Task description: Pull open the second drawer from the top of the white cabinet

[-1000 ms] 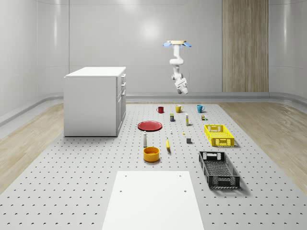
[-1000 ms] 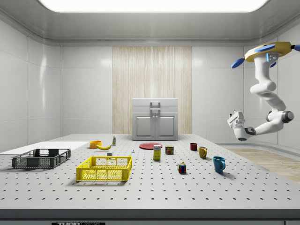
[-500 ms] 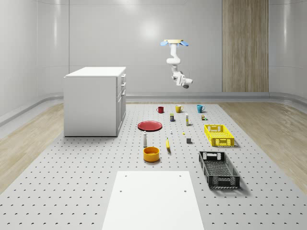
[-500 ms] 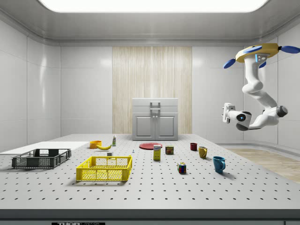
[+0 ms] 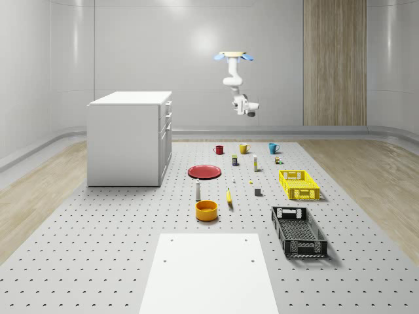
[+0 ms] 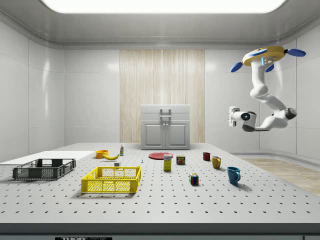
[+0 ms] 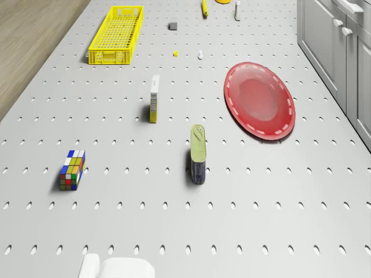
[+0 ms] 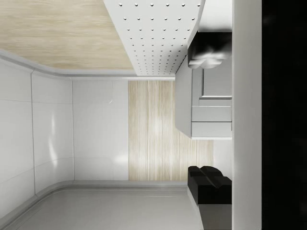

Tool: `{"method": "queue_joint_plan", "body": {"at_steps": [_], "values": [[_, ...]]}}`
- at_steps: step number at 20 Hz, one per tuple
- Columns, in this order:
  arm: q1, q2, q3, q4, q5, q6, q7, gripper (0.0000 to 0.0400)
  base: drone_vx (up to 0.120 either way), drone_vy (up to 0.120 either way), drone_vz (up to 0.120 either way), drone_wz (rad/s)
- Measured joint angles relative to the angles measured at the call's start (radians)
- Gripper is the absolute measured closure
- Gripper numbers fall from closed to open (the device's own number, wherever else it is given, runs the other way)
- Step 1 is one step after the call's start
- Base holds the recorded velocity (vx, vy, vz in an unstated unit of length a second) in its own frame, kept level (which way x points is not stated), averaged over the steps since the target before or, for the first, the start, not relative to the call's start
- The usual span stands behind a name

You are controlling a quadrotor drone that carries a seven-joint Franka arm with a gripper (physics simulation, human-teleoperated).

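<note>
The drone [image 6: 263, 54] hovers high beyond the mugs, its tool [image 6: 232, 117], grip state unclear, well apart from the white cabinet [image 6: 165, 127].

The boxy white cabinet [image 5: 129, 139] stands upright on the grey perforated bench [image 5: 98, 248], toward the whole-scene view's left and far end. Its front [image 6: 165, 126] carries stacked drawers above two doors. The second drawer from the top [image 6: 165, 119] sits closed, flush with the front.

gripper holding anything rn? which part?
Nothing held. The gripper hangs in open air beneath the hovering drone, far from the white cabinet.
</note>
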Motion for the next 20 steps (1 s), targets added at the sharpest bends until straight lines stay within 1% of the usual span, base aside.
{"method": "queue_joint_plan", "body": {"at_steps": [18,20], "values": [[0.118,-0.086,-0.064,-0.020,-0.044,0.091,0.043,0.0100,0.120,-0.120,0.000,0.000],[0.129,-0.095,-0.070,-0.021,-0.051,0.101,0.049,0.0100,0.120,-0.040,0.000,0.000]]}}
